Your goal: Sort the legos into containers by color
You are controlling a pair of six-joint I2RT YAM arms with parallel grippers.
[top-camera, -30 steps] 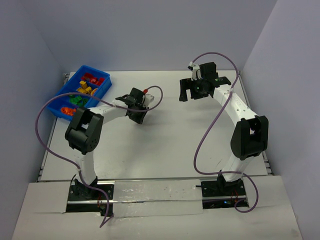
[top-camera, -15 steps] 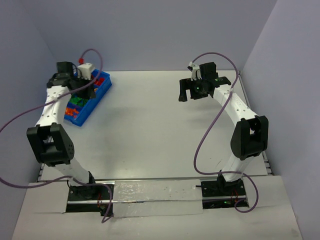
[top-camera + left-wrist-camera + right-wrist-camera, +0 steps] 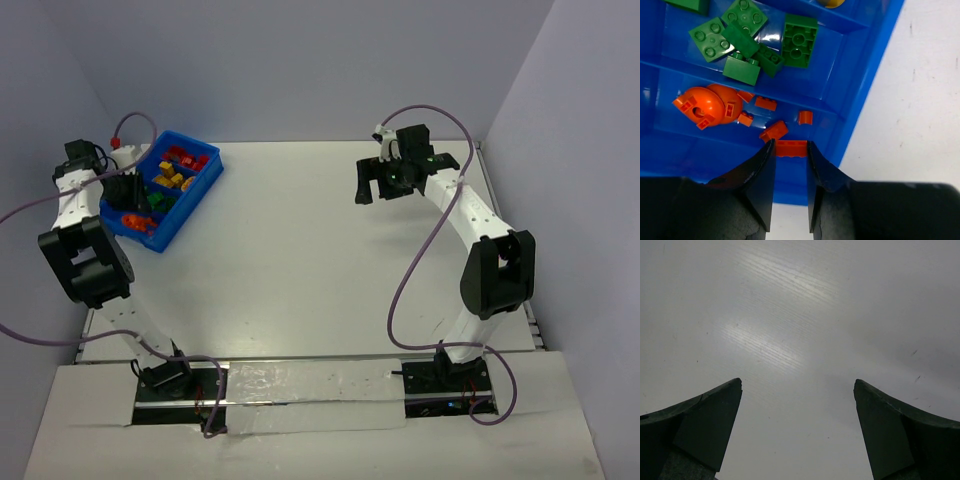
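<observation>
Blue plastic is filling most of the left wrist view: the bin (image 3: 865,75) is sitting at the far left of the table (image 3: 320,260), split by low walls into compartments running across it. From above, red bricks (image 3: 185,157) are lying in the farthest compartment, yellow bricks (image 3: 170,178) in the next, then green bricks (image 3: 747,42) heaped loosely together, some studs up and one hollow side up. The nearest compartment is holding the orange pieces: two rounded translucent domes (image 3: 710,105) touching each other, with small orange bits (image 3: 766,103) scattered just beside them.

The left gripper (image 3: 790,145) is hanging over that orange compartment, near the bin's corner, its jaws drawn partway in and pinching a small orange brick (image 3: 791,149) across its ends.

The right gripper (image 3: 797,382) is hovering over bare table right of the middle, toward the back, well apart from the bin, jaws spread wide and holding nothing.
</observation>
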